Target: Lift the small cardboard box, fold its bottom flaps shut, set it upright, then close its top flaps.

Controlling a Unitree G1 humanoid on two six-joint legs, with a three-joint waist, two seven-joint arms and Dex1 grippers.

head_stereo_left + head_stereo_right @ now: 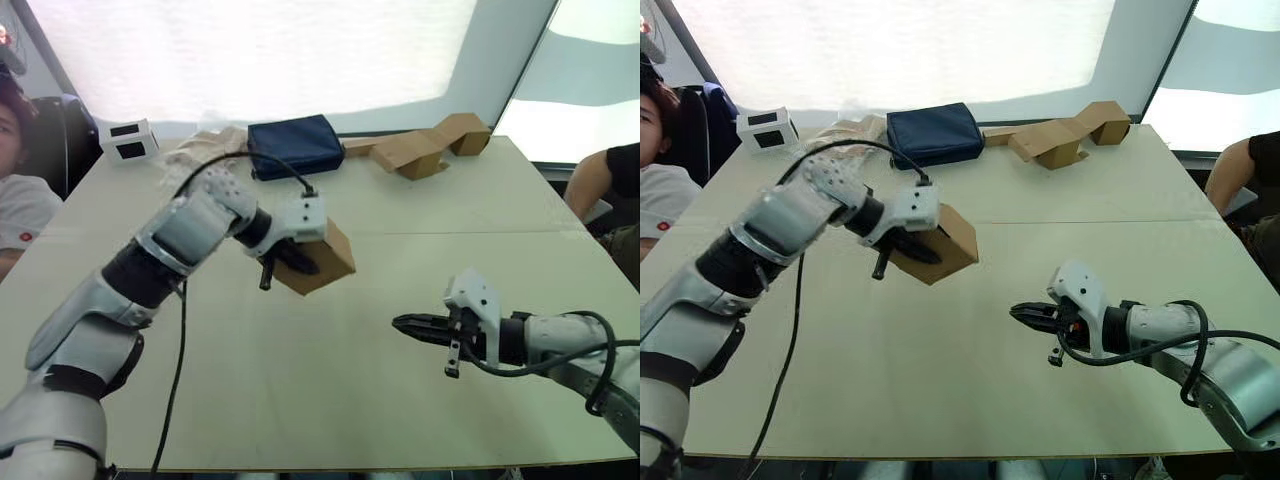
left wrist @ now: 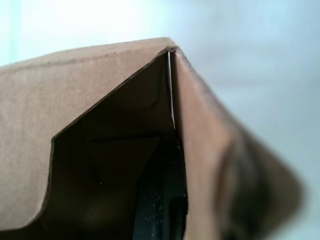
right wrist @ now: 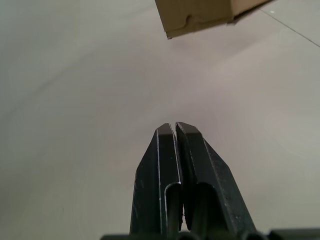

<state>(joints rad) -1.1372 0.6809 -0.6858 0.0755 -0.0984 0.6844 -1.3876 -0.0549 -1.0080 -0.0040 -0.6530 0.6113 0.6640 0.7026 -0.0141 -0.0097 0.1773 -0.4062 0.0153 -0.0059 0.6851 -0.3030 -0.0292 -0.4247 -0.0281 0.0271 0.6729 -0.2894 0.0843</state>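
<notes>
The small cardboard box [image 1: 325,262] hangs tilted above the middle of the table [image 1: 300,400]. My left gripper [image 1: 284,265] is shut on one of its walls. In the left wrist view one black finger [image 2: 160,205] sits inside the open end of the box [image 2: 100,100], beside a brown flap with a notched edge [image 2: 30,150]. I cannot tell whether these are the top flaps or the bottom flaps. My right gripper [image 1: 398,324] hovers low over the table to the right of the box, shut and empty. Its fingertips [image 3: 167,131] point toward the box [image 3: 200,12].
At the table's far edge lie a navy pouch [image 1: 295,145], folded cardboard boxes [image 1: 430,148], a crumpled wrapper [image 1: 200,150] and a small white device [image 1: 128,140]. A person [image 1: 15,200] sits at the left and another person's arm [image 1: 595,180] shows at the right.
</notes>
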